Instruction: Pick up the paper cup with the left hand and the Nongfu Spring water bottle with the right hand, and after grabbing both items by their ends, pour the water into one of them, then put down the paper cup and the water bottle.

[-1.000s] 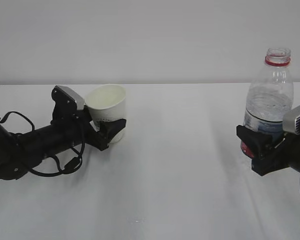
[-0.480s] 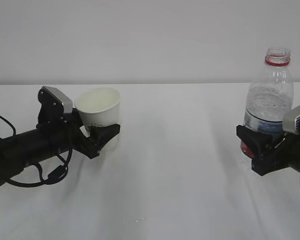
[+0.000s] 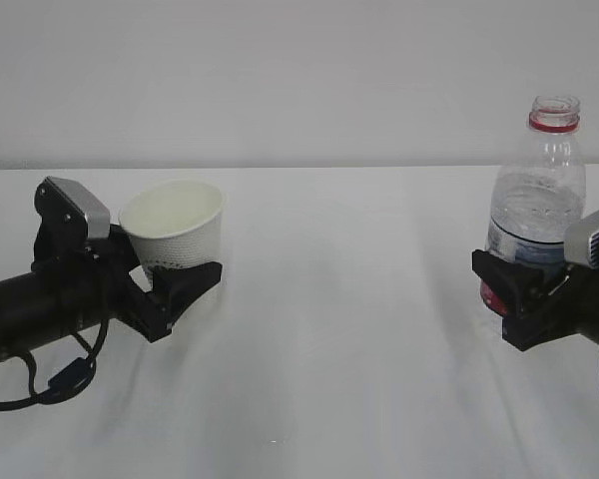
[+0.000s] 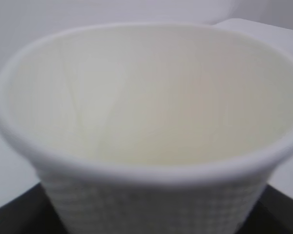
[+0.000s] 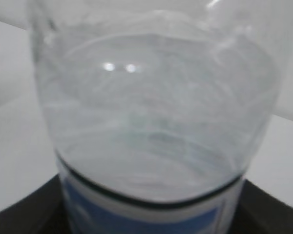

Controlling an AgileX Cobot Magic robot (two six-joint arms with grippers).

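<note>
**Cup held at the left, bottle held at the right, well apart over the white bench**

The left hand (image 3: pixel 175 284) reaches in low from the left edge of the exterior view, its black arm lying nearly level just above the bench (image 3: pixel 339 379). Its fingers (image 3: pixel 192 279) are closed around the lower part of the paper cup (image 3: pixel 175 232), gripping the dimpled wall near the base. The cup tilts a little, its open mouth turned up and slightly toward the camera; whether its base touches the bench cannot be told, since the fingers hide it. In the left wrist view the cup (image 4: pixel 146 126) fills the frame, and its pale inside looks dry. A grey plate (image 3: pixel 72 207) sits on top of the wrist behind the cup, and a loose black cable (image 3: pixel 65 377) hangs below the arm.

At the right side, the right hand (image 3: pixel 524 289) comes in from the right edge, and its fingers (image 3: pixel 507 274) clamp the Nongfu Spring water bottle (image 3: pixel 539 200) around its lower body, over the label. The bottle stands upright, uncapped, with the red neck ring (image 3: pixel 554 122) just below its open mouth. The water (image 3: pixel 537 215) fills it to about the shoulder; in the right wrist view the water (image 5: pixel 151 122) shows above the label's upper edge, its surface level. A light grey plate (image 3: pixel 591 232) shows on the wrist beside the bottle.

Cup and bottle are well apart, with a broad stretch of bare bench between them.
</note>
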